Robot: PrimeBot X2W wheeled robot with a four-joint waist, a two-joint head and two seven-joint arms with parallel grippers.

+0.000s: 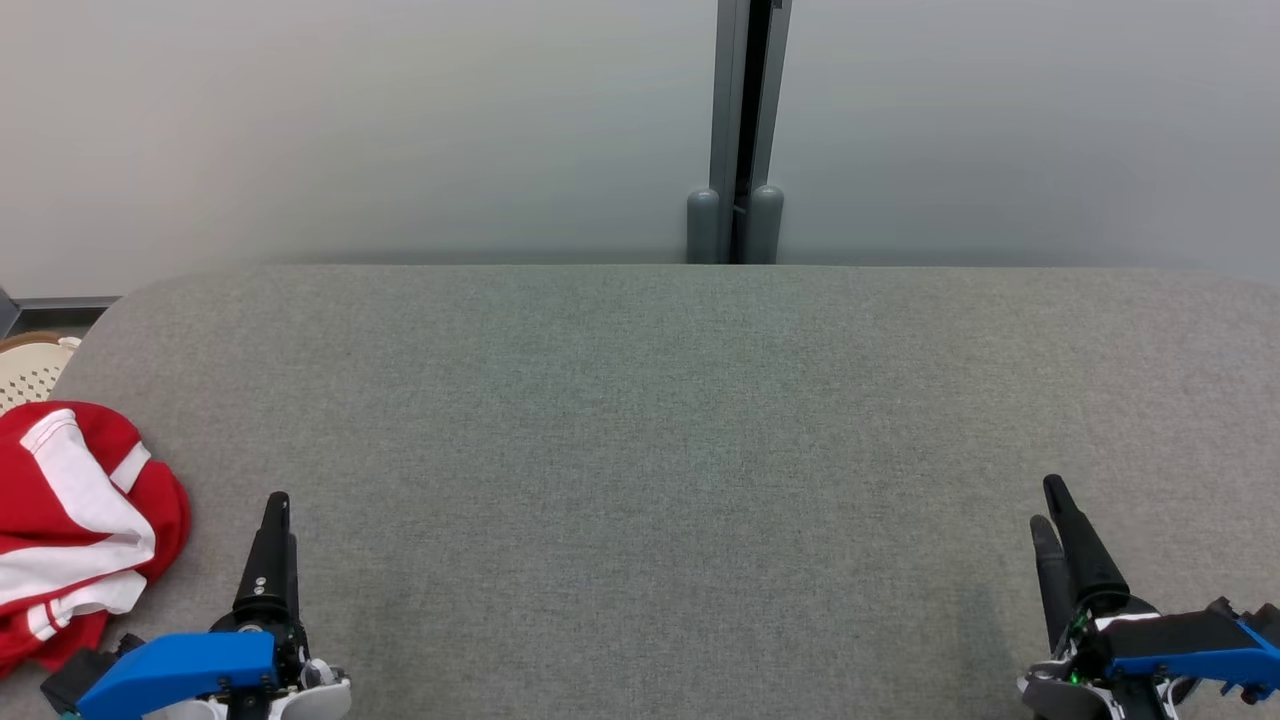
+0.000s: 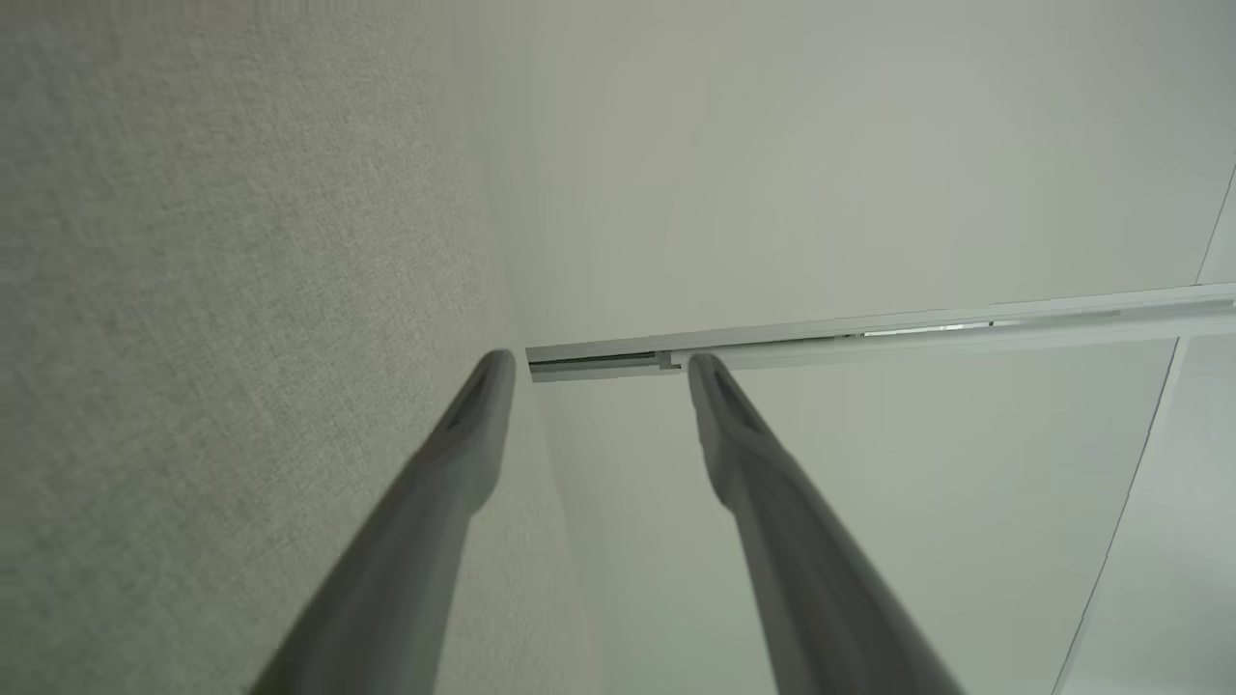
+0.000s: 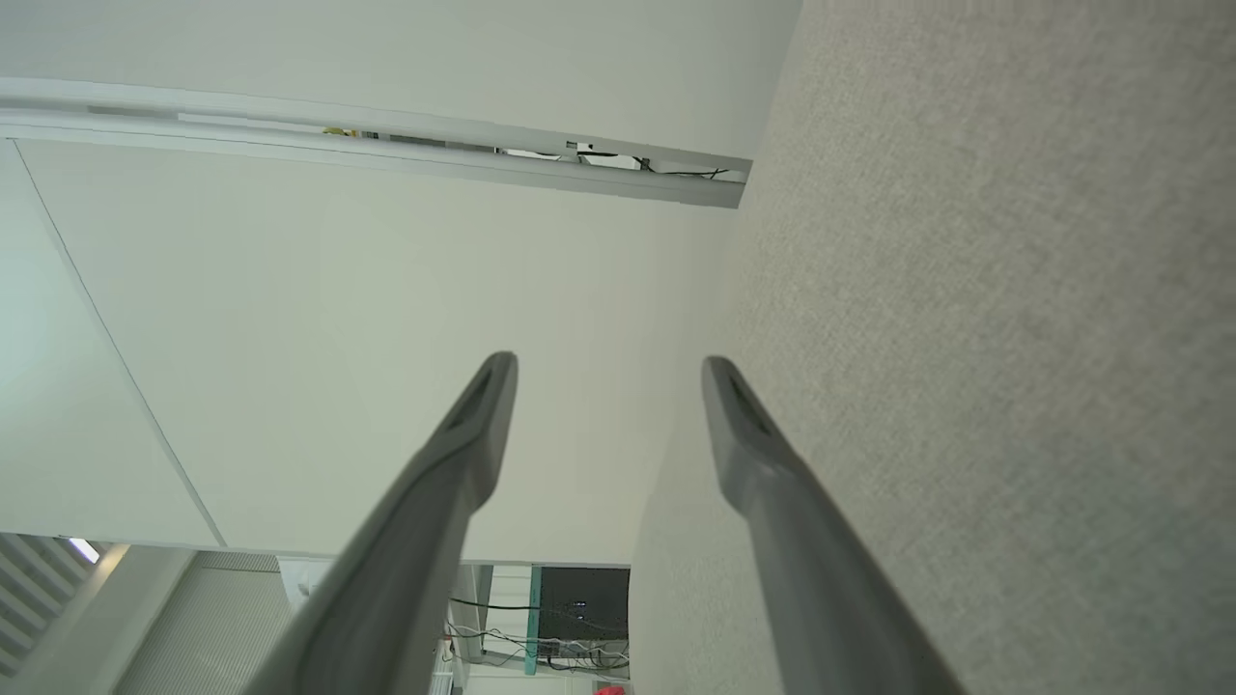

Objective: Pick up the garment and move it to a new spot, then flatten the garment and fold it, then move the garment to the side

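A red and white garment (image 1: 70, 525) lies crumpled at the left edge of the grey fabric-covered table (image 1: 660, 450). My left gripper (image 1: 276, 505) hovers over the table's near left, just right of the garment and apart from it. In the left wrist view its two fingers (image 2: 483, 405) stand spread with nothing between them, so the left gripper (image 2: 599, 372) is open. My right gripper (image 1: 1050, 505) is at the near right of the table, far from the garment. The right wrist view shows the right gripper (image 3: 608, 372) open and empty too.
A pale wall panel with a grey vertical post (image 1: 735, 130) rises behind the table's far edge. A cream perforated basket (image 1: 35, 365) sits beyond the table's left edge, behind the garment. Wide bare table surface lies between the two grippers.
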